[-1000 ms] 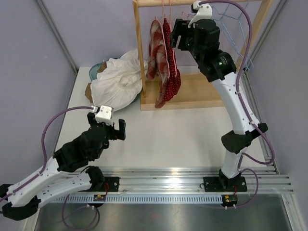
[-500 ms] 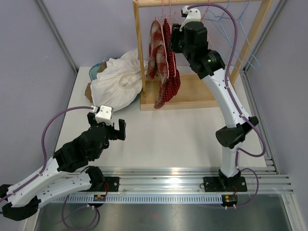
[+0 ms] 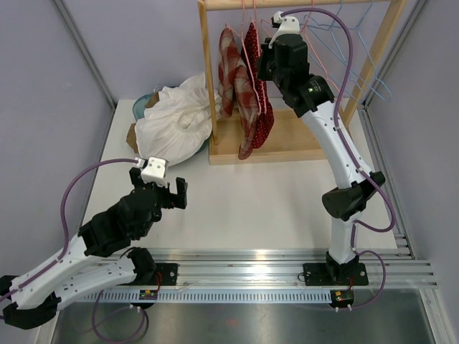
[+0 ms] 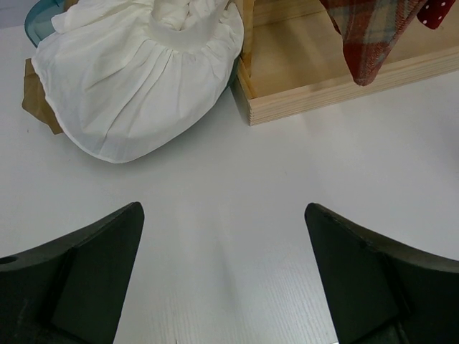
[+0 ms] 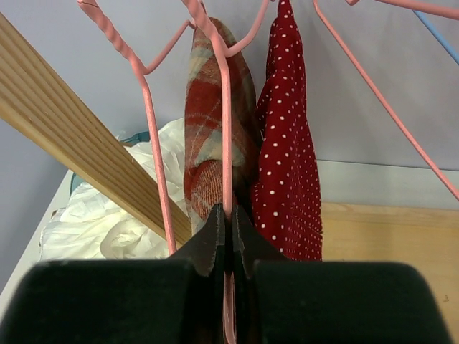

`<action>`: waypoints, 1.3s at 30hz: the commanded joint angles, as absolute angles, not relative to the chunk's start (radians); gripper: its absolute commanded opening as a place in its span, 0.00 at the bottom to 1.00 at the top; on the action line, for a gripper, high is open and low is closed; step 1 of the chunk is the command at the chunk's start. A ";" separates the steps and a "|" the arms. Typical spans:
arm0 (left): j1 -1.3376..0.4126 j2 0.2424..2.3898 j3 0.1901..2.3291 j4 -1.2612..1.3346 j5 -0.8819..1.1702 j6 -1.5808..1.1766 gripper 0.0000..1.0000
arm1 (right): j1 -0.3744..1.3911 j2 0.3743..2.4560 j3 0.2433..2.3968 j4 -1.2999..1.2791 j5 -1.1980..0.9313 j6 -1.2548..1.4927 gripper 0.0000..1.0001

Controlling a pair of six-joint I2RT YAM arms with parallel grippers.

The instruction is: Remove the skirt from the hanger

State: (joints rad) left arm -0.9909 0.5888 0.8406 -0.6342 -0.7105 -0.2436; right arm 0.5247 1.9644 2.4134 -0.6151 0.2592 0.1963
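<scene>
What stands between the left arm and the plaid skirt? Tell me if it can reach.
Probably yes, at its hem: the left pincer is open, with nothing between it and the plaid skirt. Higher up, the rack's left wooden post is in the way.

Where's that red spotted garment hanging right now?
In the overhead view, the red spotted garment hangs on the wooden rack at the back, just right of the plaid garment, beside the right tool.
</scene>
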 commanded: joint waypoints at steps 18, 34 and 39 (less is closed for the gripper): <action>-0.988 1.017 1.446 -0.574 -0.473 -0.081 0.99 | 0.476 1.669 2.376 -0.626 0.364 0.149 0.00; -1.083 1.236 1.400 -0.094 0.083 -0.187 0.99 | 0.477 1.361 2.076 -0.655 0.305 0.311 0.00; -1.086 1.313 1.434 -0.023 0.133 -0.230 0.99 | 0.476 1.327 2.039 -0.653 0.291 0.345 0.00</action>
